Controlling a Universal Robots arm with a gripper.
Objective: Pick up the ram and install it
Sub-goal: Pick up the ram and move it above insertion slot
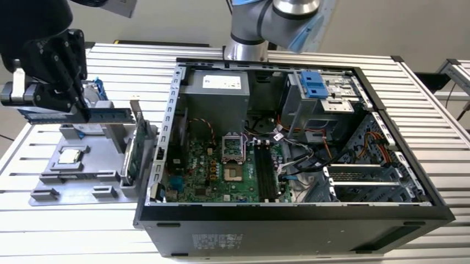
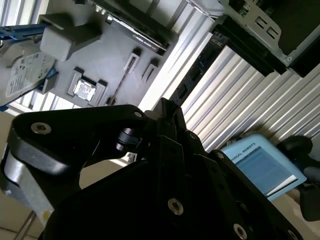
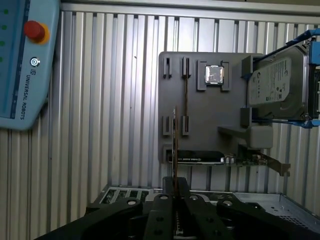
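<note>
Black claw (image 3: 175,200) clenched on the thin, long, blue circuit-board ram (image 3: 174,135), above the ribbed metal counter (image 3: 100,125).
Likely light, stiff and fragile; best held mid-length by its edges, off the chips.

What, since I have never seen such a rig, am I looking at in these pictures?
A robot arm stands by an open computer case on a ribbed metal table. One picture comes from a camera off the arm; two come from cameras riding at its wrist. In the first wrist view the black claw grips the ram, a thin memory stick seen edge-on, above a grey tray holding a hard drive and a processor chip.
</note>
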